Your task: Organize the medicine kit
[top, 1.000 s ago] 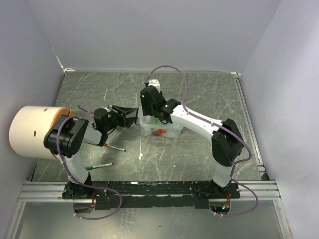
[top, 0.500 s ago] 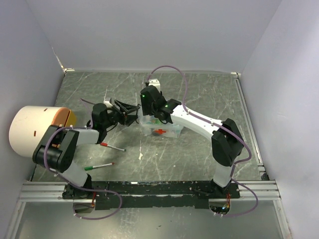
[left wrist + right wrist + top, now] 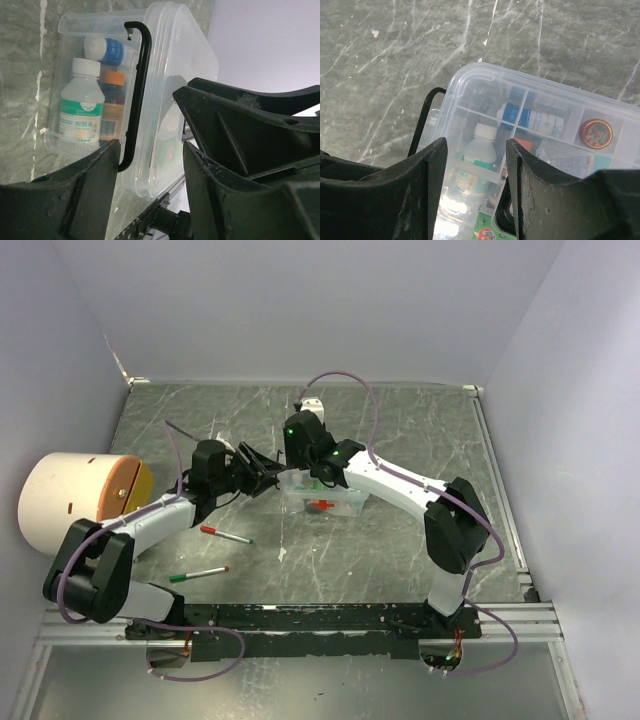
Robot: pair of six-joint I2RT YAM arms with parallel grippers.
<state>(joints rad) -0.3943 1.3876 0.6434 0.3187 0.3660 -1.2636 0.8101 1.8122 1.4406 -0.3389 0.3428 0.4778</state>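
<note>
Grey marbled table (image 3: 420, 440), big white cylinder (image 3: 65, 505) with orange face at its left edge, clear medicine kit (image 3: 340, 505) mid-table, left tool (image 3: 150, 150) released, jaws astride the kit's black handle (image 3: 140, 90), right tool (image 3: 476, 144) released just above the same end, white-capped bottle (image 3: 80, 115) inside, red pen (image 3: 225, 534) and green pen (image 3: 200, 574) nearby.

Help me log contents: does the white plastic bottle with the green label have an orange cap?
No, the green-labelled white plastic bottle wears a white cap.

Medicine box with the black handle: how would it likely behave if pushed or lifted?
The medicine box has smooth plastic walls, so it probably slides easily on the table. Its thin handle looks hinged; lifted, it may swing. Bottles inside could shift.
</note>
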